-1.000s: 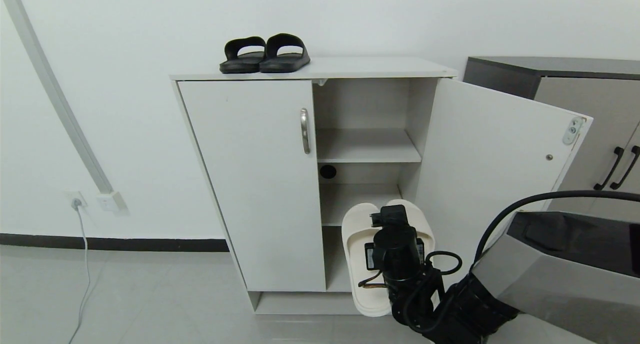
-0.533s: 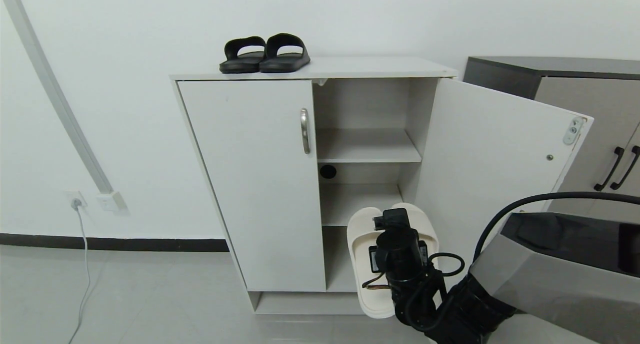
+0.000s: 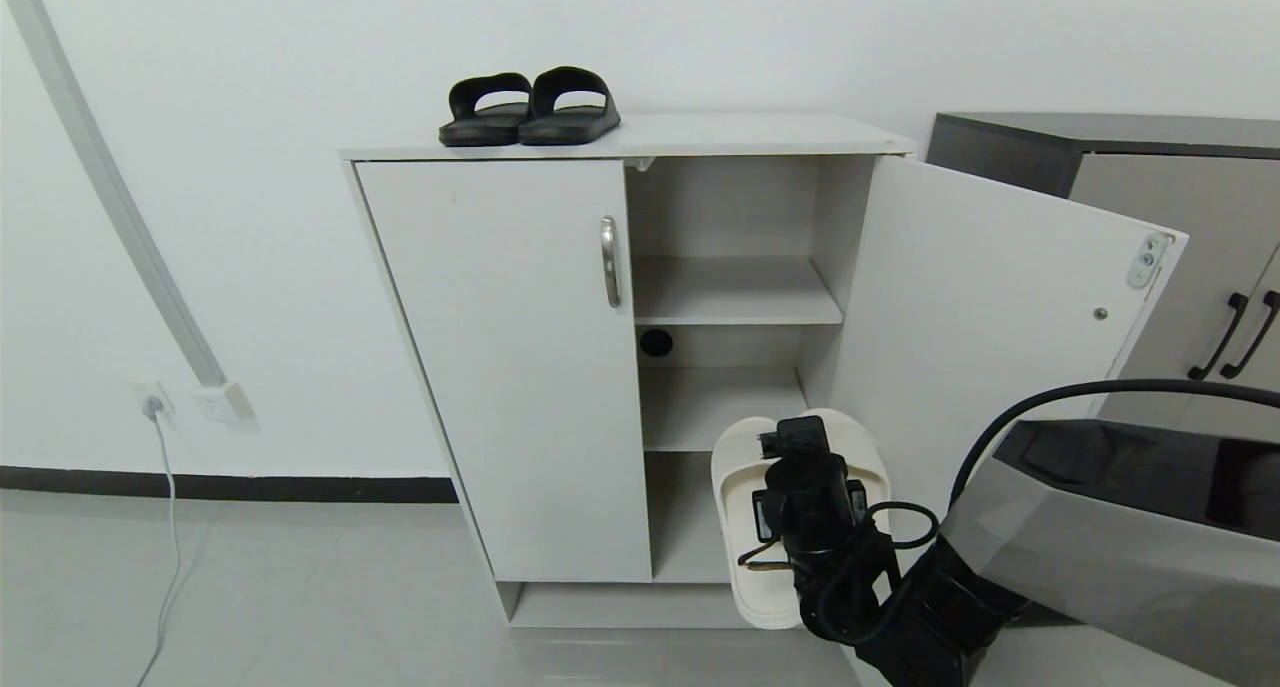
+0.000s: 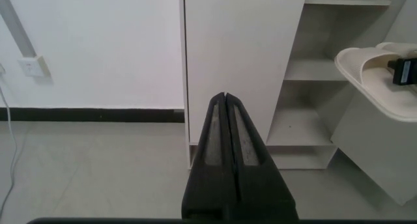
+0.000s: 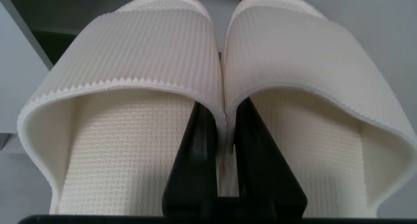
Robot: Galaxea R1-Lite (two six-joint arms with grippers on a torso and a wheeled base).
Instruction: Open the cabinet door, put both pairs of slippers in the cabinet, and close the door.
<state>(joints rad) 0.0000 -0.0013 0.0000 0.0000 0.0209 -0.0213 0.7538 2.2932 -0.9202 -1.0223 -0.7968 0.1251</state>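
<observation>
While cabinet door [image 3: 980, 317] is standing open, right gripper [image 5: 225, 129]: nearly closed, pinching white slippers [image 5: 130, 74] together, hovering before lower shelves [image 3: 715, 402].
left gripper [image 4: 225, 107]: pressed closed, holding nothing.
black slippers [image 3: 530, 107]: sitting on cabinet top [image 3: 720, 132].

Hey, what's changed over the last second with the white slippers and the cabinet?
The right gripper, shut on the white slippers, carried them a little to the robot's right and slightly lower in the head view. Nothing was let go. The black slippers on top of the cabinet, the open right door and the shut left door stayed put.
</observation>
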